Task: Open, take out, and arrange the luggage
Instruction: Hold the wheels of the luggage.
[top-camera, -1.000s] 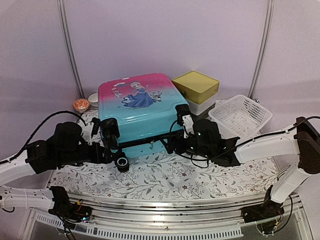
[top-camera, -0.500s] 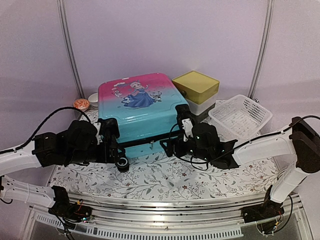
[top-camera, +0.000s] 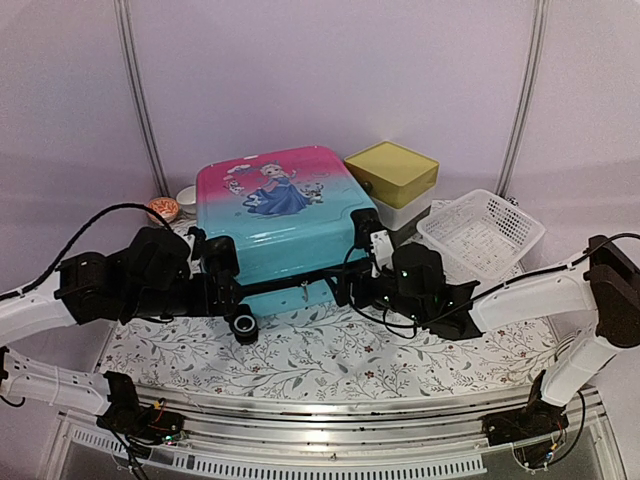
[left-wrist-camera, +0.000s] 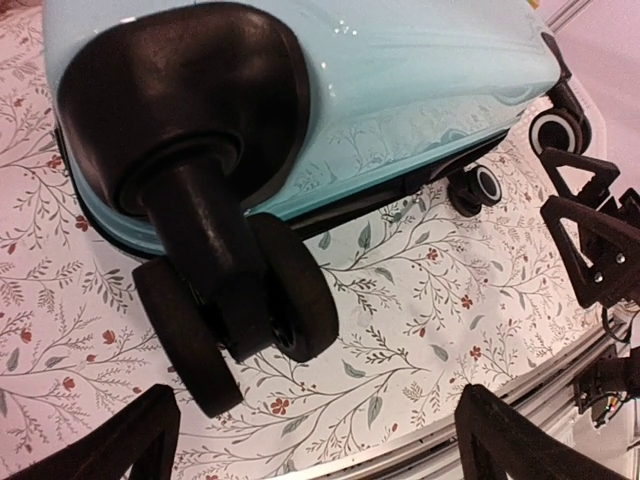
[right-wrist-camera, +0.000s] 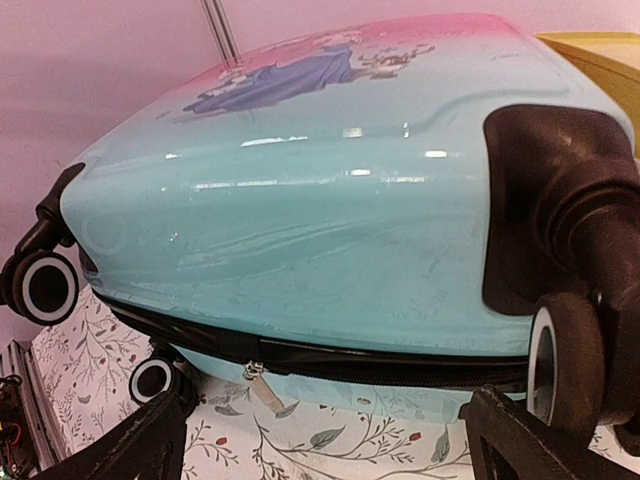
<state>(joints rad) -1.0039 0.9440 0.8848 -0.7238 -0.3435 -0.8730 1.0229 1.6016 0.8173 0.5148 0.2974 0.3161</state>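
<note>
The luggage (top-camera: 275, 215) lies flat on the floral cloth, its turquoise-to-pink shell with the cartoon girl facing up. Its wheeled end faces me. A black zipper band (right-wrist-camera: 350, 355) runs between the two shells, with a metal zipper pull (right-wrist-camera: 262, 385) hanging from it. My left gripper (top-camera: 222, 290) is open beside the near-left caster; in the left wrist view the gripper (left-wrist-camera: 320, 445) holds nothing and the black wheel (left-wrist-camera: 230, 300) stands just ahead. My right gripper (top-camera: 352, 280) is open at the near-right corner. In the right wrist view this gripper (right-wrist-camera: 335, 445) is level with the band, below the shell (right-wrist-camera: 330, 220).
A yellow-topped box (top-camera: 392, 172) stands behind the luggage on the right. A white mesh basket (top-camera: 480, 232) is at the far right. A small patterned bowl (top-camera: 162, 209) and a white cup (top-camera: 187, 196) sit at back left. The metal table rail (top-camera: 330, 430) runs along the front.
My left arm has turned a little, staying beside the luggage's near-left caster. The right arm has barely shifted. The luggage has not moved.
</note>
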